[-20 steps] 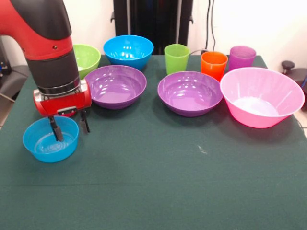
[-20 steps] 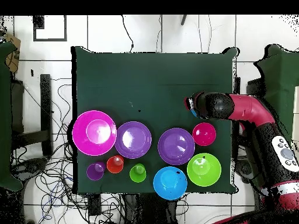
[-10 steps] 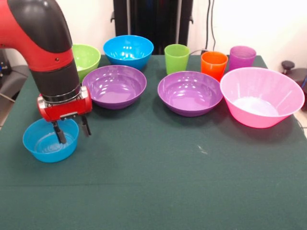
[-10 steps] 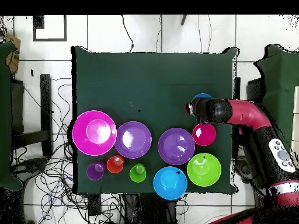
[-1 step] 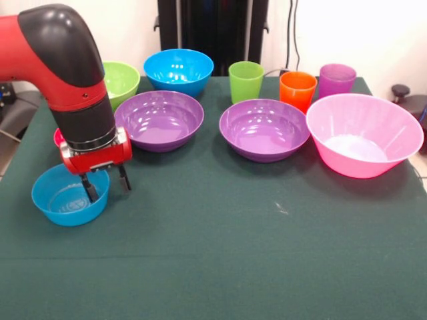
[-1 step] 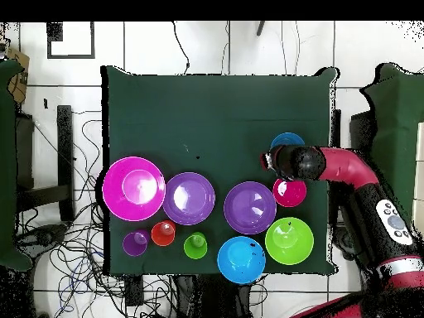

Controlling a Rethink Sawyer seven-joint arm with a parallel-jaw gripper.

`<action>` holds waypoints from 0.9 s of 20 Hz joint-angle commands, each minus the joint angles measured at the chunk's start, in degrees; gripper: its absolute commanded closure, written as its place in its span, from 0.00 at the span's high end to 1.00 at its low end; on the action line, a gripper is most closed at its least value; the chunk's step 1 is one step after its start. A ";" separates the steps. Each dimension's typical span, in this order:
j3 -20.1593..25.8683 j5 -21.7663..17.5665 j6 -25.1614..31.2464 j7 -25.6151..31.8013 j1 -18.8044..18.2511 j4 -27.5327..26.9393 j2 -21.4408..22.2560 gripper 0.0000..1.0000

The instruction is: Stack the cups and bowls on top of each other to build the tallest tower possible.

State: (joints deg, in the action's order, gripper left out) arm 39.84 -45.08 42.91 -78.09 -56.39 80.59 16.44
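Note:
My gripper [image 5: 107,186] is open and straddles the right rim of the small blue bowl [image 5: 69,197], one finger inside it and one outside. In the overhead view the gripper [image 6: 269,159] hides part of that bowl [image 6: 287,139]. A small red bowl [image 6: 290,193] lies under the arm. Behind stand two purple bowls [image 5: 160,119] [image 5: 264,128], a lime green bowl [image 5: 121,79], a larger blue bowl [image 5: 178,70] and the big pink bowl [image 5: 363,133]. Green [image 5: 245,81], orange [image 5: 297,90] and purple [image 5: 336,80] cups stand upright at the back.
The dark green table cloth [image 5: 233,253] is bare along the side away from the row of bowls. Cables lie on the floor [image 6: 74,166] around the table.
The gripper has come down and shifted slightly right at the small blue bowl's rim. The arm has swung, uncovering part of that bowl from overhead. No bowl or cup has moved.

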 commanded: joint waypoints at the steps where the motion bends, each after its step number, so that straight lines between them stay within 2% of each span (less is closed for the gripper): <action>1: -1.62 -4.69 0.32 14.46 1.25 -1.20 -1.78 1.00; 9: -2.47 -5.36 0.79 15.19 1.23 -2.68 -4.41 1.00; 13: -2.89 -5.29 1.51 15.97 1.29 -4.17 -7.44 1.00; 18: -3.45 -4.39 -0.87 12.37 0.74 -1.77 -9.86 1.00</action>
State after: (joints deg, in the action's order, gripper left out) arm 39.89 -45.00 42.94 -78.09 -56.45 80.37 16.24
